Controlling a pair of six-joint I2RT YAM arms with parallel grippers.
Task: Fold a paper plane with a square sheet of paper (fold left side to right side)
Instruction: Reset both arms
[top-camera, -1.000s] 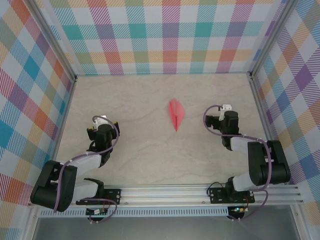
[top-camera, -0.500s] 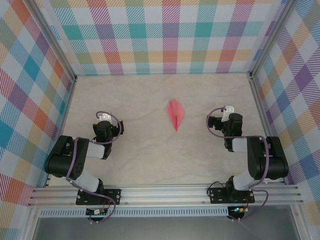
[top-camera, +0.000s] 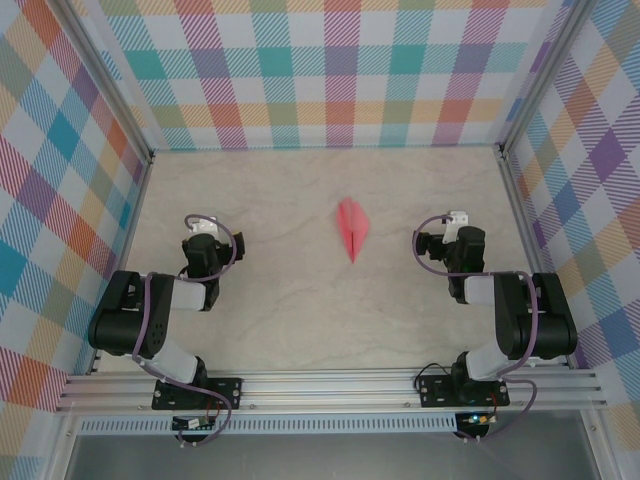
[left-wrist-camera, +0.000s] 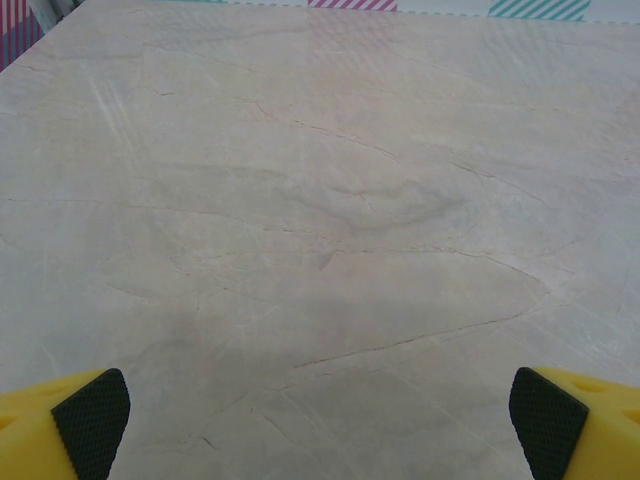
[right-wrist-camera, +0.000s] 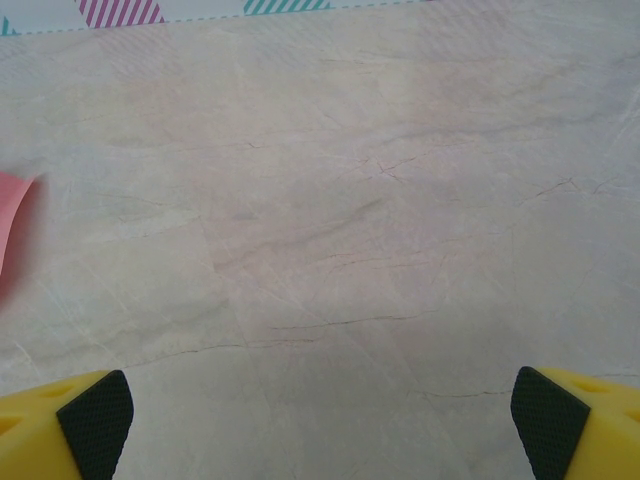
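Wide apart at the left end effector (left-wrist-camera: 320, 430): yellow fingers (left-wrist-camera: 30, 440) with black pads (left-wrist-camera: 92, 420) at the two lower corners of its wrist view, bare counter (left-wrist-camera: 330, 250) between them, nothing held, nothing touched. Likewise wide apart at the right end effector (right-wrist-camera: 320, 430): pads at the lower corners, marbled surface between, empty and clear of the paper.

Out on the counter, the paper plane (top-camera: 351, 229): salmon-pink, narrow, kite-shaped, creased down the middle, lying with its sharp point toward the arm bases and its blunter end toward the far plaid wall (top-camera: 340, 70). To the left of the plane and well apart from it, the left end effector. To the right of the plane, nearer but not touching, the right one. Both roughly level with the plane.

From overhead, the whole outline of the plane, with both arms folded back on either side of it and the fingers too small there to judge their spread. From the right wrist, the open gap plainly, and a pink sliver of the plane at the left margin. From the left wrist, again the open gap, veined counter ahead, and a thin strip of plaid wall along the top edge.
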